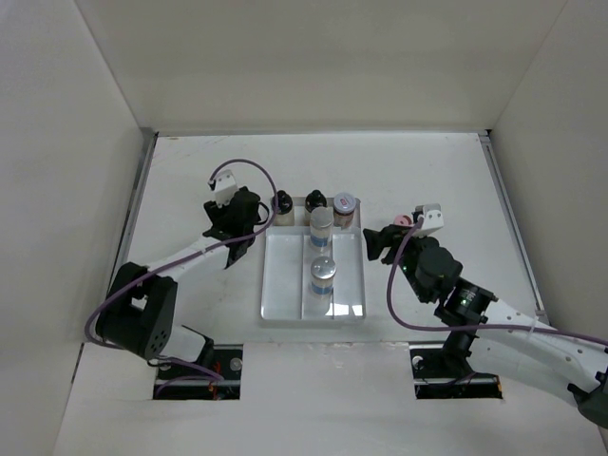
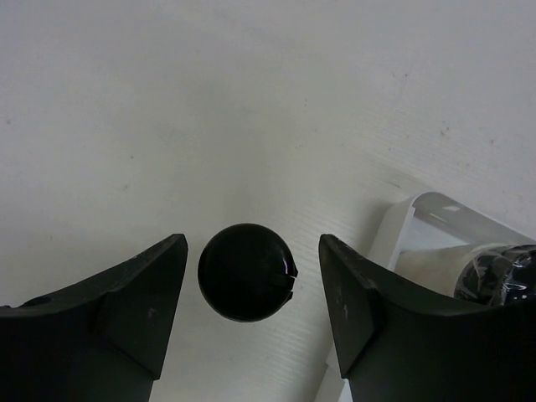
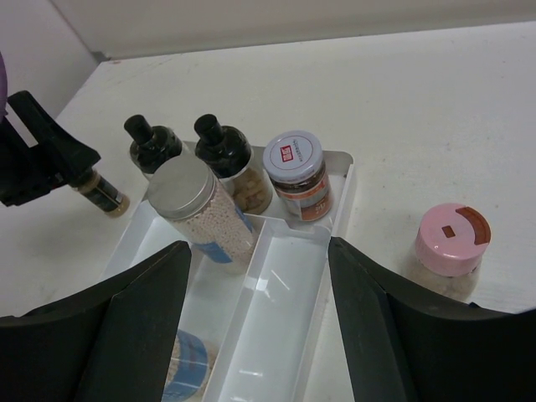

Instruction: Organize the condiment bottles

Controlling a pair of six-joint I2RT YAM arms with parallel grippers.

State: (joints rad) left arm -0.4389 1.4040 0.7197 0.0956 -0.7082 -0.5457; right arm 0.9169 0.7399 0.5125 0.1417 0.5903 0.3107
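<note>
My left gripper [image 2: 251,249] is open and straddles the black cap [image 2: 245,273] of a small dark bottle that stands on the table just left of the white tray, with gaps on both sides. That bottle shows under the left gripper [image 1: 249,217] in the right wrist view [image 3: 102,193]. Two black-capped bottles [image 1: 282,201] [image 1: 315,201] and a grey-lidded jar [image 1: 345,204] stand at the tray's far end. A tall grey-lidded bottle [image 1: 321,225] and a blue-labelled one [image 1: 324,273] stand in the middle compartment. A pink-lidded jar [image 1: 404,220] stands right of the tray. My right gripper [image 3: 258,247] is open and empty.
The white three-compartment tray [image 1: 285,285] lies mid-table; its right compartment [image 3: 276,318] lies left of my right gripper [image 1: 375,239]. White walls enclose the table on the left, back and right. The tray's corner [image 2: 419,219] is close to my left gripper's right finger.
</note>
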